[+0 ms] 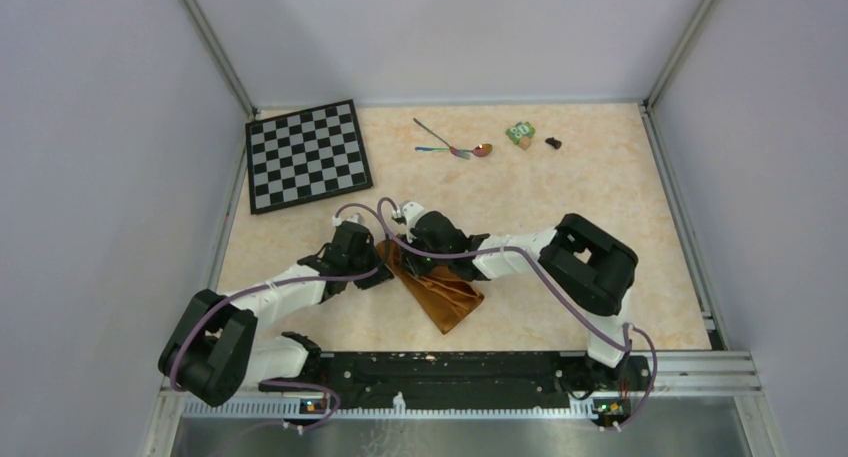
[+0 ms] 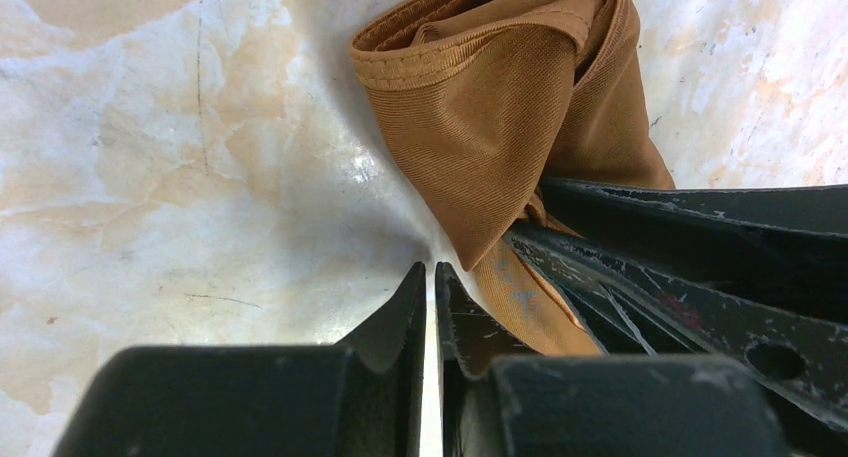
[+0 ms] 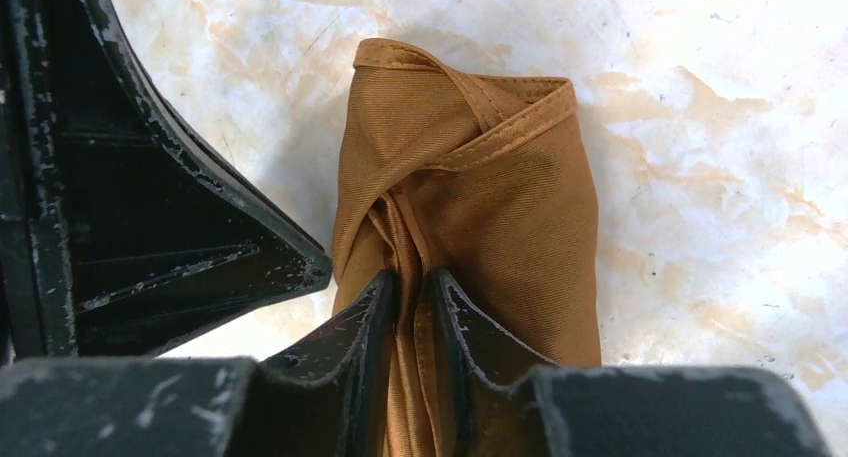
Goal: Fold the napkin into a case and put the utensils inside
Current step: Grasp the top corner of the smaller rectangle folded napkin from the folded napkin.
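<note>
Orange-brown napkin (image 1: 447,295) stretches lengthwise away from the chessboard (image 1: 307,155), its chessboard-side end pinched by the right gripper (image 3: 410,282), left gripper (image 2: 430,272) closed, seemingly empty, alongside

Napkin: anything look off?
Yes. The shiny orange-brown cloth napkin is twisted at the end pinched by the right hand: hems cross and folds bunch instead of lying flat.

Left claw (image 2: 429,269), nearly closed, sits just beside right claw (image 3: 412,277), which pinches the napkin (image 3: 500,207).
</note>
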### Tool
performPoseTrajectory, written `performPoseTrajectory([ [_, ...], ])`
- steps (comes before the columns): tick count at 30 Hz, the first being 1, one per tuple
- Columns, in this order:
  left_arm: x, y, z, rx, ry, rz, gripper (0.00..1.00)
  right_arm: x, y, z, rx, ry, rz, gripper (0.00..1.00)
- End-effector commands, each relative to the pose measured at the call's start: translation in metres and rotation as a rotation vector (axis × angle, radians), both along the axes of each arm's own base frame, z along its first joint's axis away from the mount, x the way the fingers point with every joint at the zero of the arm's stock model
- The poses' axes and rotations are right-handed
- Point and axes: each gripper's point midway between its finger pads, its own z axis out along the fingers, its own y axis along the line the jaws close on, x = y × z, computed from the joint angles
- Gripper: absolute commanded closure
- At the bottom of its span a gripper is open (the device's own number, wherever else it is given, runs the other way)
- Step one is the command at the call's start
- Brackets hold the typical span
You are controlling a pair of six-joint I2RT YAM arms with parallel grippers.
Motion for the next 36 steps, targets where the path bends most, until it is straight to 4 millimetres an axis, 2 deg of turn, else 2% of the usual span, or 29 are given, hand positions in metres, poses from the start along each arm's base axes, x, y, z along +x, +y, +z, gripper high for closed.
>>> performPoseTrajectory([
  [1, 0.000, -0.001, -0.004, 0.001, 0.008, -0.012, 0.89, 0.011, 0.010, 0.007, 0.020, -0.028, -0.013, 0.84],
  [5, 0.000, -0.003, -0.009, -0.002, 0.016, -0.017, 0.90, 0.014, 0.016, 0.015, 0.046, -0.020, -0.031, 1.00],
  [15, 0.001, -0.004, -0.013, -0.002, 0.023, -0.015, 0.91, 0.005, 0.044, 0.044, 0.209, 0.103, -0.074, 1.00],
  [19, 0.001, -0.003, -0.015, 0.007, 0.027, -0.016, 0.92, 0.008, 0.052, 0.034, 0.229, 0.143, -0.103, 1.00],
  [25, -0.002, 0.001, -0.016, 0.026, 0.035, -0.018, 0.90, 0.012, 0.048, 0.003, 0.198, 0.161, -0.133, 1.00],
  [28, -0.003, 0.010, -0.005, 0.062, 0.007, -0.017, 0.80, 0.016, 0.034, -0.005, 0.175, 0.154, -0.156, 1.00],
  [32, 0.007, 0.030, 0.031, 0.115, -0.074, 0.022, 0.65, 0.017, 0.023, -0.008, 0.178, 0.167, -0.153, 1.00],
  [36, 0.028, 0.044, 0.064, 0.156, -0.159, 0.064, 0.62, 0.015, 0.023, -0.009, 0.193, 0.181, -0.139, 1.00],
])
